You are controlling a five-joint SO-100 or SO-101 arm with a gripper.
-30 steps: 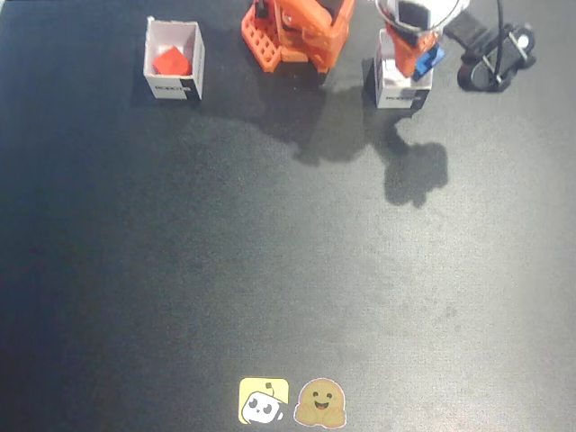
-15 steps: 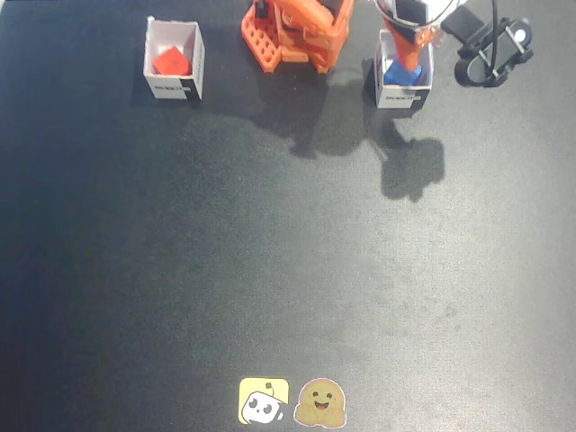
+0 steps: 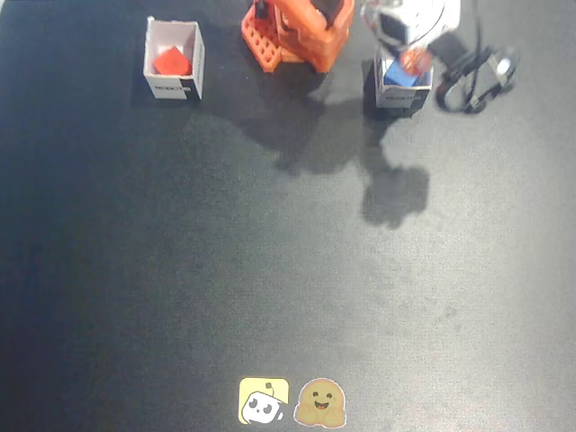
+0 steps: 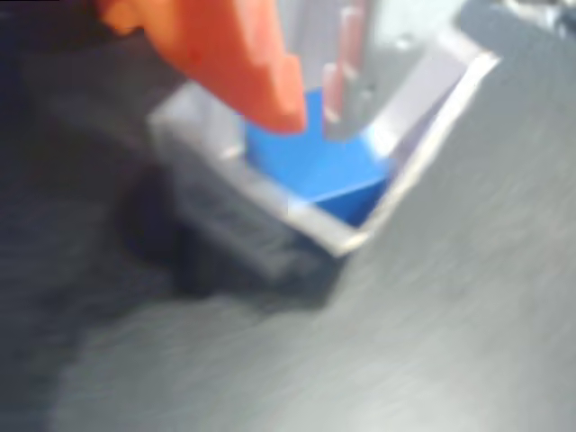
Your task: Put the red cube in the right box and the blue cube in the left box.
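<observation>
The blue cube lies tilted inside the left box, which stands at the top right of the fixed view. My gripper hangs right over that box. Its orange finger and pale finger stand a narrow gap apart, just above the cube's top. The blur hides whether they touch the cube. The red cube lies inside the right box, at the top left of the fixed view.
The orange arm base stands between the two boxes at the top edge. My wrist camera and its cable show right of the box with the blue cube. Two stickers sit at the mat's front edge.
</observation>
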